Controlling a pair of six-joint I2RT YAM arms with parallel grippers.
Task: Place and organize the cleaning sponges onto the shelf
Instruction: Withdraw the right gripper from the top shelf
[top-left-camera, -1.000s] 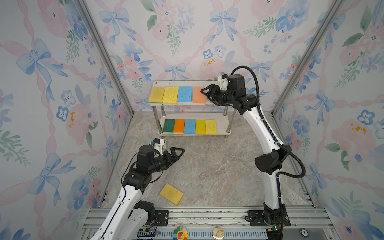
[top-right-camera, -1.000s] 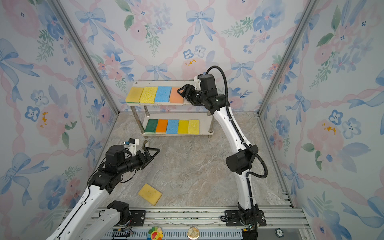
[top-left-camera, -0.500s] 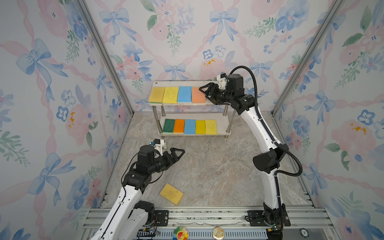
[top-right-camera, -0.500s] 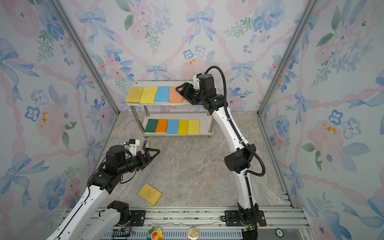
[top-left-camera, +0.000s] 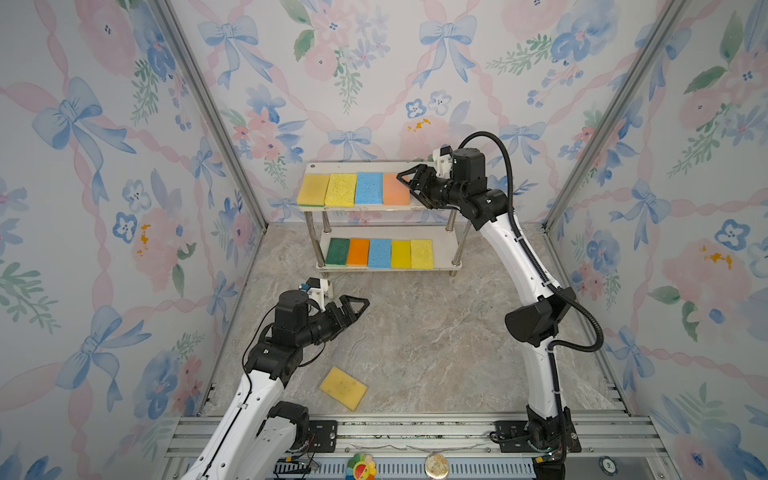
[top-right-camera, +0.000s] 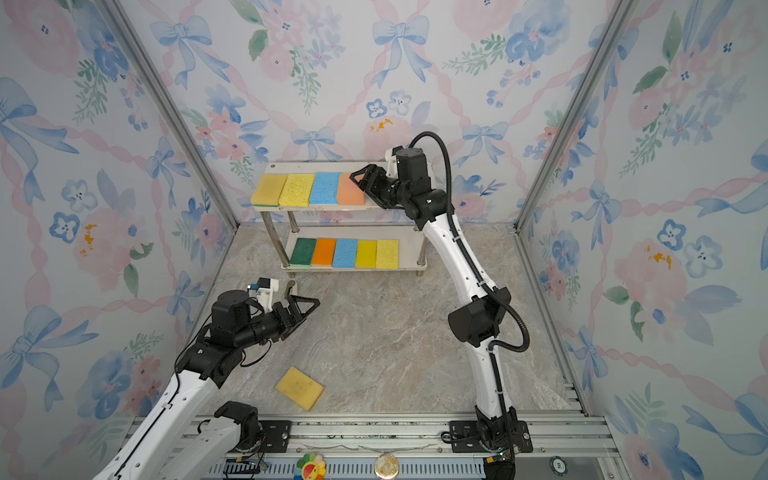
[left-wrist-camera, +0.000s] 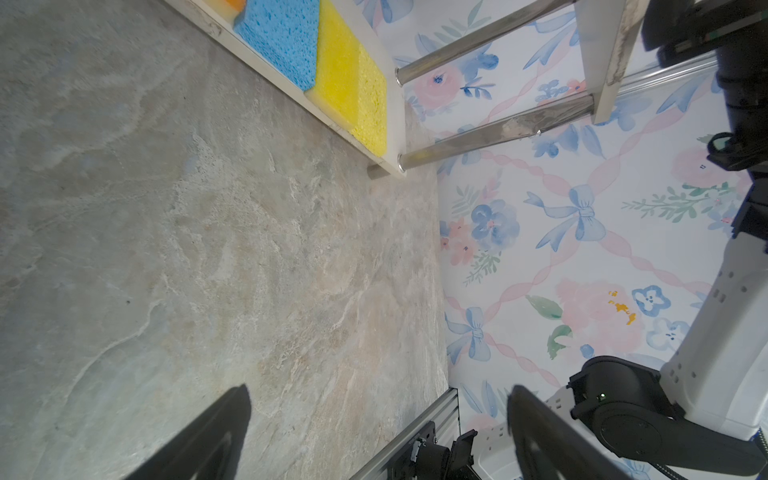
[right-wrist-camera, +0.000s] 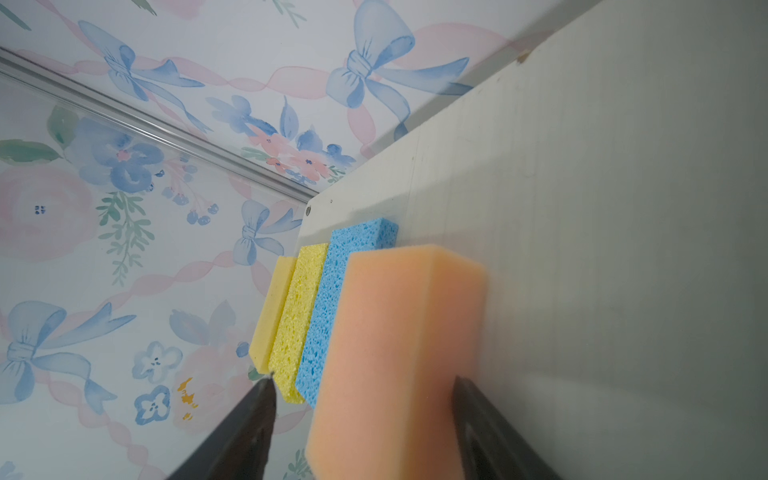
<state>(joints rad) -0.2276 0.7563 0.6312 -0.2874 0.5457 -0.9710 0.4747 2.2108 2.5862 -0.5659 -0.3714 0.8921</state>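
Right wrist view: peach sponge (right-wrist-camera: 395, 353) flat on the top board of the shelf (right-wrist-camera: 582, 208), last in a row of four, edge to edge with the blue sponge (right-wrist-camera: 345, 291). Slightly blurred, so cannot tell whether at rest.

Treat as light, soft and compressible — likely to dent under a hard pinch and spring back on release. Expect a porous, matte skin with good friction: little risk of slip, none of breakage. Take hold across the short width, on the two long side faces, near mid-length. Avoid a corner grip; probable droop or twist there.

Right gripper (right-wrist-camera: 363, 380): jaws partly spread, straddling the peach sponge. Clear gap at one finger, other finger at or just beside the far edge. Not clamped; nothing lifted.

Lower row of five sponges (top-left-camera: 380, 252): side by side on the bottom board, bare space left at the right end. Top board: bare space left beside the peach sponge.

Loose yellow sponge (top-left-camera: 343, 387), in both top views: flat and skewed on the marbled tabletop (top-left-camera: 436, 340), near the front rail, well apart from the shelf. Handle the same way — light pinch, long sides.

Left gripper (left-wrist-camera: 379, 390): jaws spread wide, empty, raised over the tabletop between shelf and loose yellow sponge.
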